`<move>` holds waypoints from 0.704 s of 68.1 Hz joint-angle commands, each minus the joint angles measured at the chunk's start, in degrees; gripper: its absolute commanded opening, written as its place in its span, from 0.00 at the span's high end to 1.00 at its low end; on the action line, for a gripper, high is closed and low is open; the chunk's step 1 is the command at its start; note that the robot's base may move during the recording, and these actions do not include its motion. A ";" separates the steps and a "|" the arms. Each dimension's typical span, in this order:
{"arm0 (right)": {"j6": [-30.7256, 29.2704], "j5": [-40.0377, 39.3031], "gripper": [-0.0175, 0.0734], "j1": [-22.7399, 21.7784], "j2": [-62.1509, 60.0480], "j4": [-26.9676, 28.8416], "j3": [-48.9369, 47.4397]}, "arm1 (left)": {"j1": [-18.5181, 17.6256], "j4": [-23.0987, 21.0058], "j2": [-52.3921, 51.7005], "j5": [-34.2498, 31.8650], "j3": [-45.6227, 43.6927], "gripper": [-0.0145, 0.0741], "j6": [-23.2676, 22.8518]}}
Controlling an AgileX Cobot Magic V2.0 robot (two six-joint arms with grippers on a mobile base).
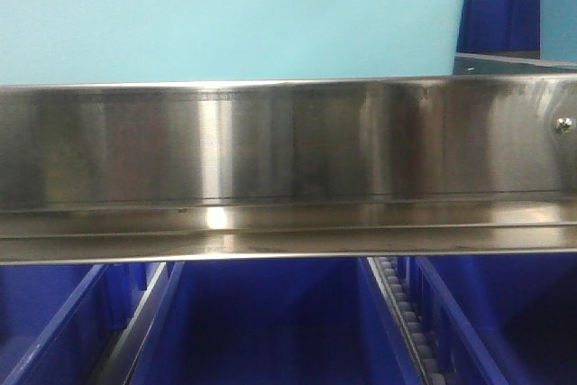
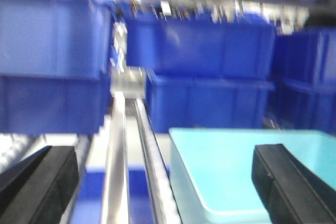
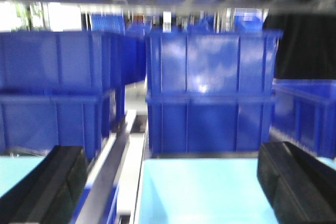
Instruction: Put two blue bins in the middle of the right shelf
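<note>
My left gripper (image 2: pixel 164 167) is open, its black fingers (image 2: pixel 39 184) straddling a steel rail (image 2: pixel 119 150) and the near left corner of a light blue bin (image 2: pixel 247 174). My right gripper (image 3: pixel 172 163) is open too, over another light blue bin (image 3: pixel 210 192) whose inside shows no contents. Stacked dark blue bins (image 3: pixel 210 93) stand right behind that bin, and more dark blue bins (image 2: pixel 202 77) fill the shelf in the left wrist view. In the front view a light blue bin wall (image 1: pixel 234 15) rises above the steel shelf beam (image 1: pixel 288 160). Both wrist views are motion-blurred.
The shelf beam spans the whole front view at mid height. Below it sit open dark blue bins (image 1: pixel 261 322) divided by roller rails (image 1: pixel 406 322). More dark blue bins (image 1: pixel 505 2) stand at the upper right. A dark panel (image 3: pixel 304 45) is at the right.
</note>
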 commanded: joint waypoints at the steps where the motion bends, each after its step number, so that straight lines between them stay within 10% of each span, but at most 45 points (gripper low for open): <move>1: -0.29 2.26 0.19 1.58 4.67 -0.65 -4.37 | -1.15 0.23 5.66 4.38 -5.17 0.18 0.04; 31: -0.29 26.36 0.19 23.03 31.02 1.98 -33.59 | -3.12 0.37 36.04 26.89 -34.17 0.18 1.32; 48: 2.84 46.00 0.19 24.78 47.91 2.29 -50.67 | -7.44 2.61 48.52 37.34 -46.15 0.18 1.32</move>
